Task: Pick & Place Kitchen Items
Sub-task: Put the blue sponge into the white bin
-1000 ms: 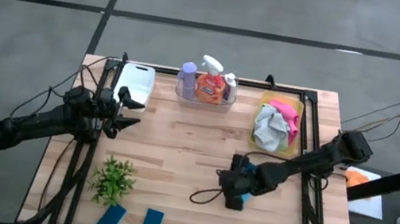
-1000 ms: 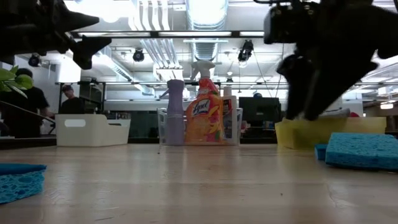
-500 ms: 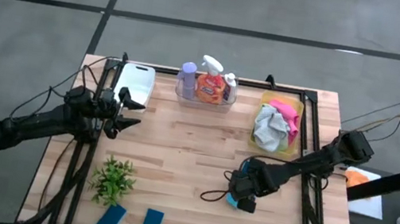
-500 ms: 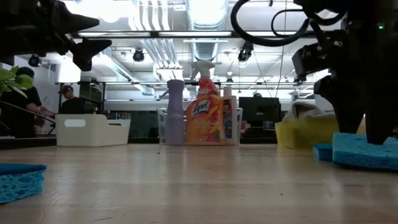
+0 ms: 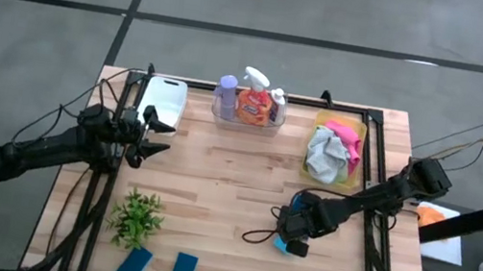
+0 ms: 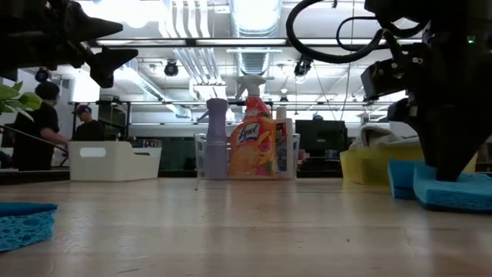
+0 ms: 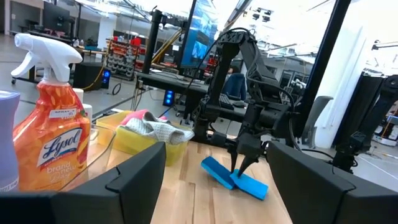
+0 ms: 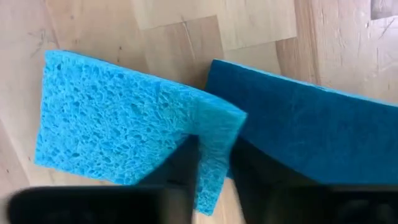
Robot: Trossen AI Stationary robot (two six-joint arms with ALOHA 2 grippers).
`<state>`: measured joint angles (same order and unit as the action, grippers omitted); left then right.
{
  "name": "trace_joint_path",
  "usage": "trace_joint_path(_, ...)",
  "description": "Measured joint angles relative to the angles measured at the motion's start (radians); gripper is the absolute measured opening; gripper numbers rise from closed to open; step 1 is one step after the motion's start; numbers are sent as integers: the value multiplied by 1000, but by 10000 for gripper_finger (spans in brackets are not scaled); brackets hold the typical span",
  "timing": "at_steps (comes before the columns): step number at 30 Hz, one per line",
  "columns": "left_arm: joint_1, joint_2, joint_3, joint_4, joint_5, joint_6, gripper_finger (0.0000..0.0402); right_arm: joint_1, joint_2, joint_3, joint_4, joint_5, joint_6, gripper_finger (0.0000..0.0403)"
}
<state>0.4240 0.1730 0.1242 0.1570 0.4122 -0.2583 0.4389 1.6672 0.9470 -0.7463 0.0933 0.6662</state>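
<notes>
A: Wooden worktop [image 5: 215,180] lay under both arms; left tool [image 5: 152,134] hung released beside the white tray [image 5: 166,101], idle.

B: Right tool [image 5: 293,241] was far nearer, clenched across a blue sponge [image 8: 124,124], whose long side ran crosswise between its fingers, another sponge [image 8: 305,137] touching.

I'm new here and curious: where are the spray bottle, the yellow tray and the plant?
Spray bottle [image 5: 252,104], high view, orange body.
Yellow tray [image 5: 321,124], high view, corner rim.
Plant [image 5: 136,217], high view, leaves.
</notes>
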Motion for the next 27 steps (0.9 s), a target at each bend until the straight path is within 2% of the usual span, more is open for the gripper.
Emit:
trace_joint_path(2,0,0,0,0,0,0,287,0,-2,0,1,0,-5,32)
trace_joint_path(11,0,0,0,0,0,0,287,13,-44,35,2,-1,-16,19)
trace_joint_path(16,0,0,0,0,0,0,287,25,-110,76,1,59,-34,18)
trace_joint_path(19,0,0,0,0,0,0,287,30,-159,92,6,171,-38,18)
trace_joint_path(21,0,0,0,0,0,0,287,30,-190,96,14,287,-39,18)
trace_joint_path(23,0,0,0,0,0,0,287,29,-216,95,45,425,-38,18)
trace_joint_path(27,0,0,0,1,-4,0,287,23,-243,95,144,764,-38,18)
